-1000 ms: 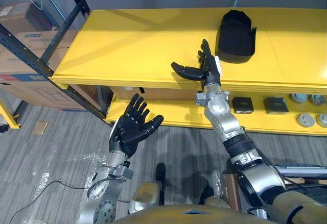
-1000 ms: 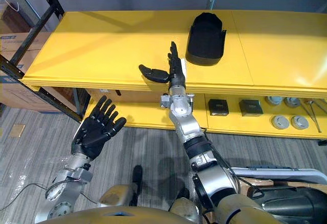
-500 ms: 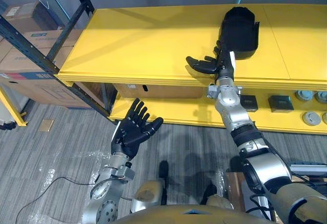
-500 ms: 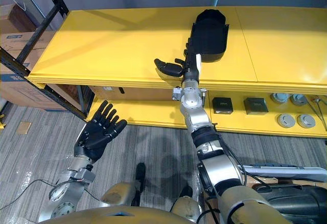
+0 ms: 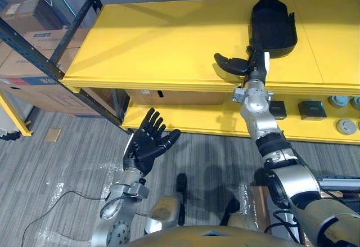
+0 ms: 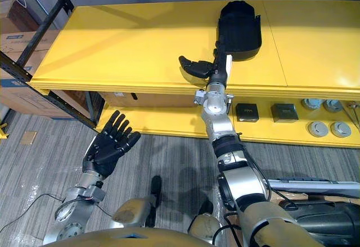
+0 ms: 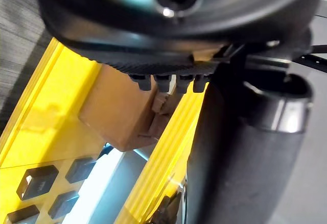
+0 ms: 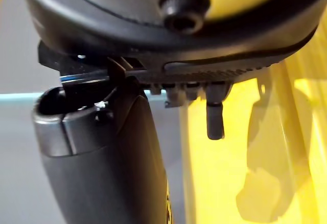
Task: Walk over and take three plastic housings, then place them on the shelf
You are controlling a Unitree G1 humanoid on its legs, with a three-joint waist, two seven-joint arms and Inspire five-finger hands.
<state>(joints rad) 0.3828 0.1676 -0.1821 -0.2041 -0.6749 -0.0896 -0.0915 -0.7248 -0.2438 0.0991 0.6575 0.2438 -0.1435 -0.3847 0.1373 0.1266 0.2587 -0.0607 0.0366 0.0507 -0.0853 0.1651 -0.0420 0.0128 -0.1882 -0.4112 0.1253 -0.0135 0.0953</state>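
A black plastic housing [image 5: 273, 26] lies on top of the yellow shelf [image 5: 157, 39], towards its back right. My right hand [image 5: 254, 67] is stretched out over the shelf's front part. It is open, fingers straight and pointing at the housing's near edge, thumb spread to the left. I cannot tell whether the fingertips touch the housing. In the right wrist view a fingertip [image 8: 102, 157] stands over the yellow shelf top [image 8: 230, 147]. My left hand [image 5: 145, 144] hangs open, palm up, low over the floor in front of the shelf, holding nothing.
On the lower shelf board at right lie small black square parts [image 5: 311, 109] and round grey discs [image 5: 347, 126]. A cardboard box [image 5: 169, 97] sits under the top board. More boxes [image 5: 28, 61] and a dark rack upright [image 5: 53, 47] stand at left.
My right hand has reached further across the shelf top, up to the housing's near edge. The whole view has shifted a little. The left hand has hardly moved.
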